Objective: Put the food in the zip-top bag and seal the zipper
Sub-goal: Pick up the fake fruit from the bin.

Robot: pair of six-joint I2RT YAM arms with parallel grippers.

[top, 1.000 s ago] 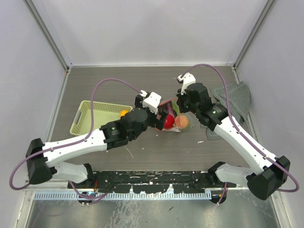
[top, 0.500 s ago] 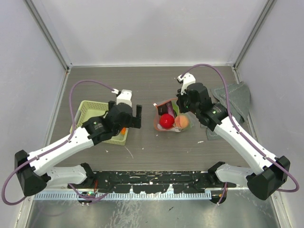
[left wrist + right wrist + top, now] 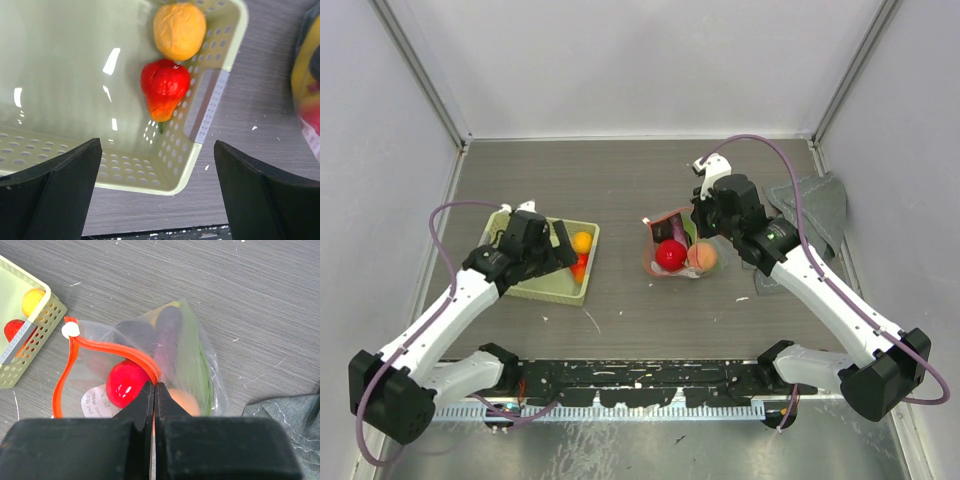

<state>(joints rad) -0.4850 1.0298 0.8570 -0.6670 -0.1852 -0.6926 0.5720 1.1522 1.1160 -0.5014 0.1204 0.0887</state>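
Note:
The zip-top bag (image 3: 672, 243) (image 3: 186, 347) lies mid-table, its mouth held open. Its red-orange zipper (image 3: 112, 352) loops round, with a white slider (image 3: 70, 329) at the corner. Inside are a red food piece (image 3: 124, 382), a dark purple one (image 3: 167, 335), an orange one (image 3: 182, 402) and a green leaf (image 3: 200, 370). My right gripper (image 3: 155, 386) (image 3: 698, 222) is shut on the bag's zipper edge. My left gripper (image 3: 157, 150) (image 3: 561, 243) hangs open over the basket's near right corner. Beyond its fingers lie a red food piece (image 3: 165, 89) and an orange-yellow one (image 3: 179, 30).
The pale green basket (image 3: 532, 288) (image 3: 75, 75) sits at the left, its perforated wall (image 3: 200, 115) between my left fingers and the bag. A grey folded cloth (image 3: 815, 205) (image 3: 285, 425) lies at the right, by the side wall.
My left arm has swung left, away from the bag's mouth, to above the basket, its gripper open. The right gripper has kept still on the bag's edge.

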